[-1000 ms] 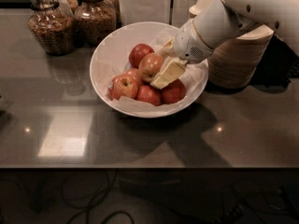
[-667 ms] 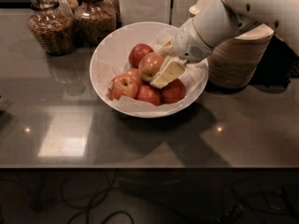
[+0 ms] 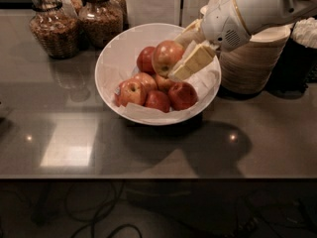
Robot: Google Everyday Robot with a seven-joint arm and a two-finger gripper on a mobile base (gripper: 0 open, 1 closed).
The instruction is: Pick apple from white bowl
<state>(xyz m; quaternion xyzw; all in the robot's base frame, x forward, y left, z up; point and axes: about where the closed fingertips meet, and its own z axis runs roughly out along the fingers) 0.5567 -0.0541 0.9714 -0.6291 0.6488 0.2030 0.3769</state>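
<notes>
Grey and glossy, the countertop [image 3: 148,152] fills the near part of the camera view, with dark cables [image 3: 99,217] dimly visible below its front edge. On it stands the white bowl [image 3: 106,83], wide and round, lined with crumpled white paper [image 3: 208,81]. Along the near side of the bowl lie three apples in a row: a smaller red apple [image 3: 132,91] with a yellow patch at its stem, and two darker red apples [image 3: 158,100] [image 3: 183,95] to its right. Just above them, over the middle of the bowl, is the apple [image 3: 166,56], large and pale with a yellowish blush. It sits higher than the rest. The gripper [image 3: 177,56] reaches in from the right, and its cream-coloured fingers [image 3: 193,62] are clenched on the apple, one below it and one behind. Another dark red apple [image 3: 145,59] lies just left of the held one. The white arm [image 3: 257,6] runs up to the right corner, passing over a stack of tan paper bowls [image 3: 252,63] beside the white bowl. At the far left stand two glass jars [image 3: 52,31] [image 3: 101,16] holding brown contents.
</notes>
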